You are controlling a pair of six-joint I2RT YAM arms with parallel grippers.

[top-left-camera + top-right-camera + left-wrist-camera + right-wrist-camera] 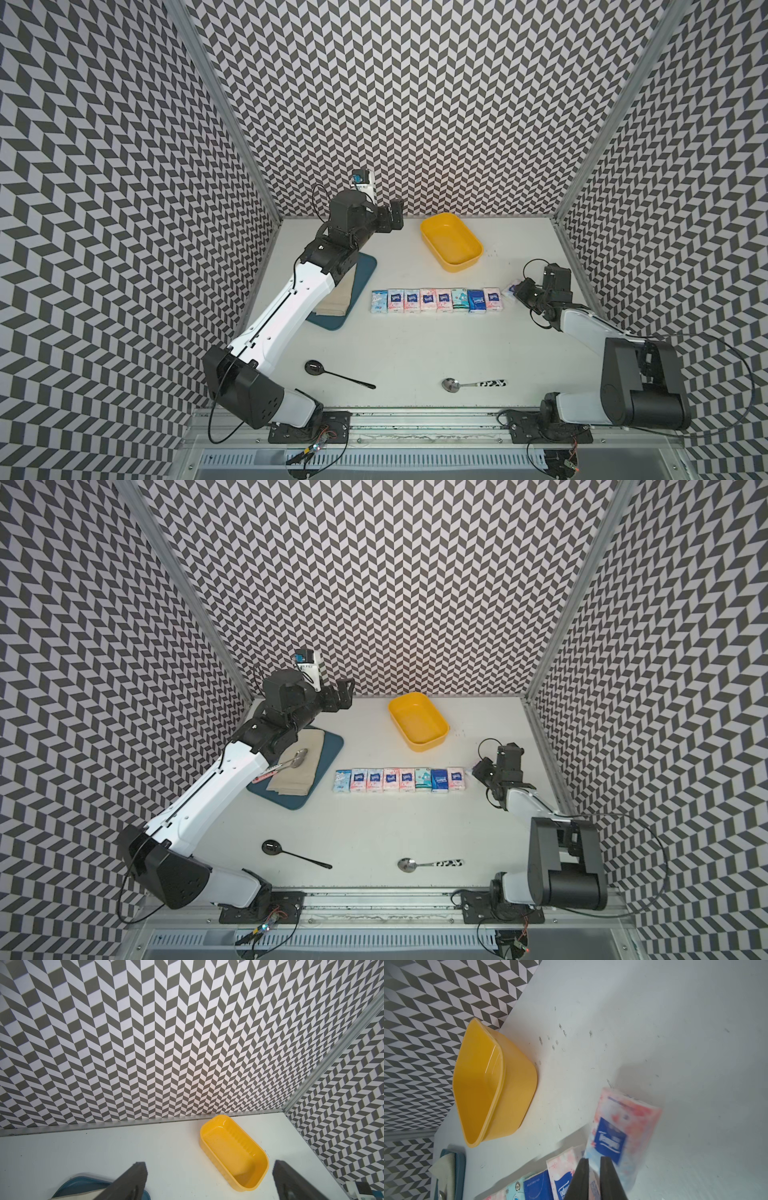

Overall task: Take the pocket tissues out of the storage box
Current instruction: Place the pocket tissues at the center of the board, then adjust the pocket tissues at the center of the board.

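Currently: right gripper [594, 1160] — jaws narrow, apparently pinching blurred white-pink plastic-wrapped tissue pack [623, 1122], well apart from empty shallow yellow plastic storage box [517, 1084]. Advice — set flat, then open fully before lifting.

Left gripper [209, 1164] jaws spread wide, two dark fingers [128, 1182] in foreground. Storage box [232, 1151] on white table [104, 1151] ahead of jaws, lying slantwise across gap between them, its near end just beside one fingertip. Blue tray [83, 1181] with beige cloth [83, 1196] behind other finger, partly hidden by it. Chevron wall [166, 1043] beyond jaws, metal corner post [332, 1053] on box side
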